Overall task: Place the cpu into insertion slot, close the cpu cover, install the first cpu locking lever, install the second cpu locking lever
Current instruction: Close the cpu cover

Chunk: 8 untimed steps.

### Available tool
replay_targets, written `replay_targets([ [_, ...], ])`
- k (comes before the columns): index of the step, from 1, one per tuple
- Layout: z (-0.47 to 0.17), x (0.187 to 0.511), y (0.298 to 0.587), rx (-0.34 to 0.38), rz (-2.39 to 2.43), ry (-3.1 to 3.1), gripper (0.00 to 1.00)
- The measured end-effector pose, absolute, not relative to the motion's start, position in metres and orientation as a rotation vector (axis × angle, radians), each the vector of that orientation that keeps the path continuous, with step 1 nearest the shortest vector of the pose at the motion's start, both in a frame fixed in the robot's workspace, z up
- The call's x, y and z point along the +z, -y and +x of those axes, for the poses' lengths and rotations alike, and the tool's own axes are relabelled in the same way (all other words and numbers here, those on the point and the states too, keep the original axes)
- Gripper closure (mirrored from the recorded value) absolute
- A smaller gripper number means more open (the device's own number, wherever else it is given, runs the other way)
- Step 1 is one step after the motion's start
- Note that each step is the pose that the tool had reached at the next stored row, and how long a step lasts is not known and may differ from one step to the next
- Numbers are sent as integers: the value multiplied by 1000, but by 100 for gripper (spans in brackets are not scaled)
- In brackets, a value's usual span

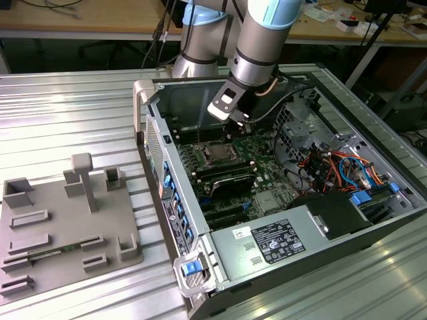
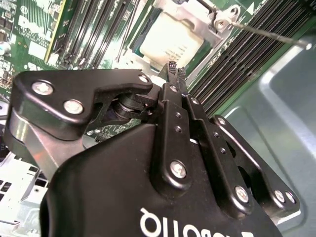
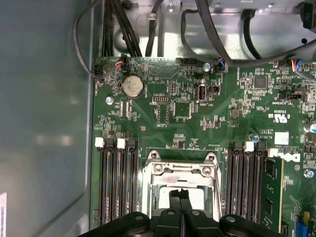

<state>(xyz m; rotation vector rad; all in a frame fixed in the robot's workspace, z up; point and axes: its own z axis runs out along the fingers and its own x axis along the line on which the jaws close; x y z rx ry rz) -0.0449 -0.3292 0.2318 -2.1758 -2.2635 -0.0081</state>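
The pincer [image 3: 180, 192] is clenched, tips pressed together on nothing, poised over the cpu [image 2: 170, 42] seated in its socket. The cpu cover [image 3: 180, 172] frames the chip's edges; memory slots [image 3: 116, 182] crowd both flanks closely.

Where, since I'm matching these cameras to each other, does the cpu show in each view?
Exterior view: the cpu sits in the middle of the motherboard, under the gripper.
Second wrist view: it is the pale square just beyond the gripper's tips.
First wrist view: it shows through the cpu cover, partly behind the gripper's tips.
Shared landmark: the memory slots flanking the socket on both sides.
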Motion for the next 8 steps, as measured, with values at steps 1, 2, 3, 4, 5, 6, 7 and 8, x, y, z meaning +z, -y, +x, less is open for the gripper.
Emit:
replay_targets([
  [1,-47,232,329,-8,-2176,2264,89],
  [2,-48,232,329,-8,-2176,2264,89],
  [3,-49,232,329,-8,-2176,2264,89],
  [4,-50,232,329,-8,-2176,2264,89],
  [5,-51,231,329,-8,-2176,2263,89],
  [6,-52,231,329,-8,-2176,2263,89],
  [7,-54,231,329,-8,-2176,2264,89],
  [8,-56,231,329,-8,-2176,2264,89],
])
